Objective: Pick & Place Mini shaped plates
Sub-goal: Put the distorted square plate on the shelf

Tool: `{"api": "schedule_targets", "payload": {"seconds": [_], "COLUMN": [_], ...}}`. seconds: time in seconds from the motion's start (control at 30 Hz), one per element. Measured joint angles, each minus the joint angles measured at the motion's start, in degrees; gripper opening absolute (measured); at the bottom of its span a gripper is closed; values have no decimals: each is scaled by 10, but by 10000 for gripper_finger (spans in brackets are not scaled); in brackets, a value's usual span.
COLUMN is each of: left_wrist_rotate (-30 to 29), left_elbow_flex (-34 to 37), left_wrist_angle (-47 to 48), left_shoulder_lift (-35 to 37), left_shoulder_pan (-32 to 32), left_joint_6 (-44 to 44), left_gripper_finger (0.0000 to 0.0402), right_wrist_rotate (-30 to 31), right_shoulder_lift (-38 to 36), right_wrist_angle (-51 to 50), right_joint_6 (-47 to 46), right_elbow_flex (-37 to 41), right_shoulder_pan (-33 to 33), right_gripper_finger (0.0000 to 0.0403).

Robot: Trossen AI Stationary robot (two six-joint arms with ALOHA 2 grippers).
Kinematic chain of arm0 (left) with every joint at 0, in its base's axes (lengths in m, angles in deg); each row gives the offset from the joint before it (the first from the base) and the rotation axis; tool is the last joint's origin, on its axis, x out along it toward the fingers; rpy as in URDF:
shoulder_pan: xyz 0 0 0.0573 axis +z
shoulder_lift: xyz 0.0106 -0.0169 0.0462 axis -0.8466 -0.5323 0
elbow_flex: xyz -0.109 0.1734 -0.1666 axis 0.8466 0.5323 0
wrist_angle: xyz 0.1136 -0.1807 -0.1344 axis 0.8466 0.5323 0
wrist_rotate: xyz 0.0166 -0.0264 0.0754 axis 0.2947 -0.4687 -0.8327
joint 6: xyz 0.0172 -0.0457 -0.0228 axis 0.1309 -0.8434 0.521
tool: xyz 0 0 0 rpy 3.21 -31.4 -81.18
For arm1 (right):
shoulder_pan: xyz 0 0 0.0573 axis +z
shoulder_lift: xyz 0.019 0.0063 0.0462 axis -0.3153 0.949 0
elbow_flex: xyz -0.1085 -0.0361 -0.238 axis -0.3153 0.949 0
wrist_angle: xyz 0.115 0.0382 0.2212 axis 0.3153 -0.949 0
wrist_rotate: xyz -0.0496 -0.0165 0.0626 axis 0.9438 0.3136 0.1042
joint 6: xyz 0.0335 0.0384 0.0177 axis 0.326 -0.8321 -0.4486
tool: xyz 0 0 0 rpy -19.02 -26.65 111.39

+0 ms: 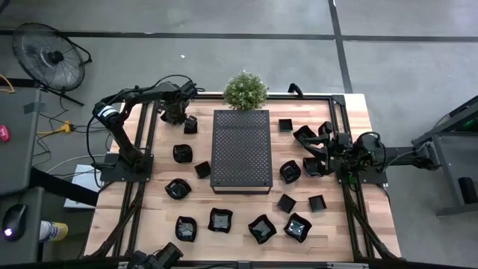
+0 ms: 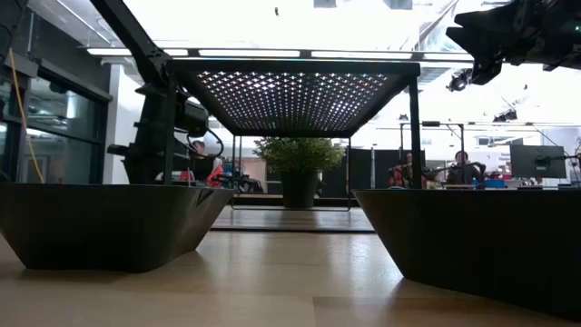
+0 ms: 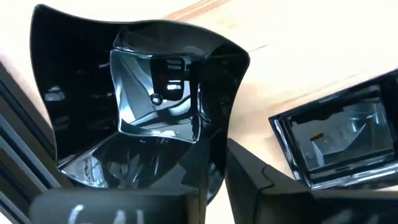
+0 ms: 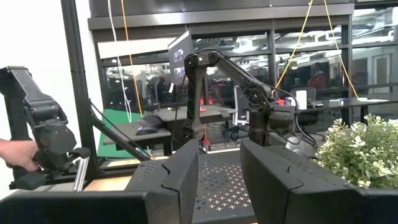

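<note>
— What is seen from above?

— A wooden counter (image 1: 158, 213) is shown, with a large perforated black tray (image 1: 241, 149) set at its middle and a potted plant (image 1: 245, 90) placed at the tray's far end. Small glossy black plates (image 1: 220, 220) are scattered on the bare wood to both sides of the tray and along its near end; none is seen lying on the tray.

— And the arms?

— The left tool (image 1: 173, 113) is lowered at the far left corner of the tray. A wavy plate (image 3: 158, 93) is pictured right against its fingers (image 3: 267, 186), with a square plate (image 3: 339, 146) lying just beside on the wood. Whether that wavy plate is gripped cannot be told.

— The other side?

— The right tool (image 1: 331, 153) is held high above the plates to the right of the tray. Its fingers (image 4: 168, 180) are spread apart with nothing between them, and it is pointed level across the tray toward the left arm.
</note>
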Motion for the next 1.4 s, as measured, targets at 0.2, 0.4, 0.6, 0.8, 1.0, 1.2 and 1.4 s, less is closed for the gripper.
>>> {"api": "schedule_targets", "payload": {"seconds": [0.2,0.4,0.6,0.8,1.0,1.2,1.4], "left_wrist_rotate": [-3,-3,-3,-4,-5,6,25], "left_elbow_flex": [0,0,-9,-59,-111,-168,-242], "left_wrist_angle": [11,11,22,68,111,177,237], "left_shoulder_lift": [0,0,12,15,15,14,14], "left_shoulder_pan": [0,0,0,0,0,0,-15], "left_joint_6": [10,10,10,25,31,74,125], "left_gripper_finger": [4,2,1,1,0,0,0], "right_wrist_rotate": [0,0,0,0,0,0,0], "right_shoulder_lift": [0,0,0,0,0,0,0], "right_wrist_angle": [0,0,0,0,0,0,0], "right_joint_6": [0,0,0,0,0,0,0], "right_elbow_flex": [0,0,0,0,0,0,0], "right_shoulder_pan": [0,0,0,0,0,0,0], "right_gripper_finger": [114,114,114,114,114,114,114]}}
